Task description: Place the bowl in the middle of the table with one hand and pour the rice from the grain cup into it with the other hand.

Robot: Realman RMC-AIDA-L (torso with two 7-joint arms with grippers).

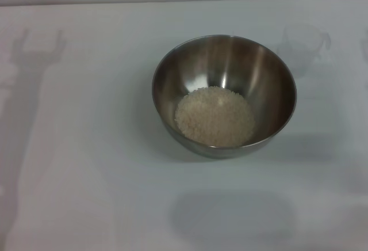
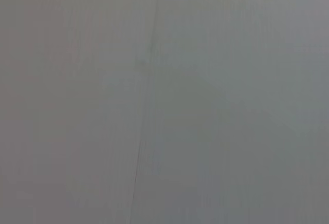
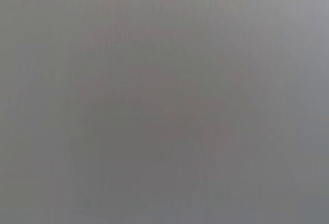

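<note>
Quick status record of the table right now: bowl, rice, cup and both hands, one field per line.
bowl: upright near the middle of the table
rice: pale mound on the bowl's bottom
grain cup: upright on the table behind and to the right of the bowl, apart from it; looks empty
left hand: not in view; only a shadow on the table's left side
right hand: not in view
wrist views: plain grey surface, nothing of the task
</note>
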